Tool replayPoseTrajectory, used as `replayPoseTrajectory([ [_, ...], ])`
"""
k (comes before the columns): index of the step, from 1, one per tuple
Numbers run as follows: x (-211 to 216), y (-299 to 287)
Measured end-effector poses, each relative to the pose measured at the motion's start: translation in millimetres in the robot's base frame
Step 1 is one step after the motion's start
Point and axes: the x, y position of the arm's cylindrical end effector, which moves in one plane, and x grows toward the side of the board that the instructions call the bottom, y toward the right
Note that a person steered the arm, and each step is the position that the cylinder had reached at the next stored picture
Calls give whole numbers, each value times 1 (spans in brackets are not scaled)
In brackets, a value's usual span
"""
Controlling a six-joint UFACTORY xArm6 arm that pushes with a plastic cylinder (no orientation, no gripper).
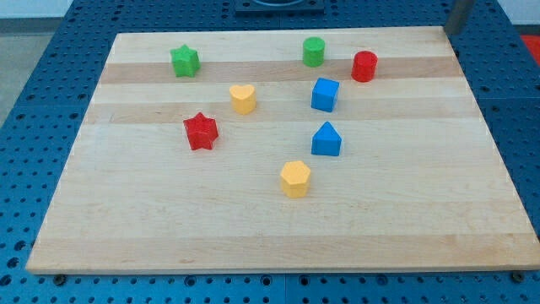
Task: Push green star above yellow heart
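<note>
Wooden desk (pixel 278 236), pale planks running from the view's left to the view's right, resting on a blue perforated base (pixel 34 93). Landmark: yellow heart (pixel 243 98), left of the desk's centre. Green star (pixel 184 61) lies up and to the left of the heart, well apart from it, near the desk's far edge; its points spread evenly, so no long axis can be made out. No block lies between star and heart. Red star (pixel 201 131) sits down-left of the heart. To the heart's right: blue cube (pixel 325 94); above that, green cylinder (pixel 314 51) and red cylinder (pixel 364 66). Down-right of the heart: blue block with peaked top (pixel 326 139), and a yellow block (pixel 295 178), seemingly hexagonal. A grey rod-like object (pixel 460 14), blurred and cropped by the view's top edge, stands far right of the heart; my tip cannot be made out, nor any jaws, so I cannot tell their state.
</note>
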Motion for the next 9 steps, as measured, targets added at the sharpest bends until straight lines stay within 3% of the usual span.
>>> replayPoseTrajectory([
  [3, 37, -11],
  [5, 36, -15],
  [9, 10, -84],
])
